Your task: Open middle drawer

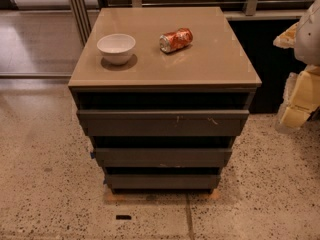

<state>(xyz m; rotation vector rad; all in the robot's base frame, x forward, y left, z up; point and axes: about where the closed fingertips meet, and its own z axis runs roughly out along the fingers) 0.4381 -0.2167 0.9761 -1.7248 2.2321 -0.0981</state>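
Note:
The middle drawer (162,157) is a plain dark grey-brown front without a handle, second of three stacked fronts on a low cabinet. A small blue bit (93,155) sits at its left end. The top front (162,122) above it carries pale scratch marks. The lowest front (162,181) is below it. All three fronts step inward toward the floor, with dark gaps between them. My gripper (296,109), pale yellow and white, hangs at the right edge of the view, to the right of the cabinet and apart from it.
A white bowl (116,48) and an orange can (176,39) lying on its side rest on the cabinet's tan top (210,64). Speckled floor (45,184) surrounds the cabinet. A glass partition and metal posts (77,9) stand behind it.

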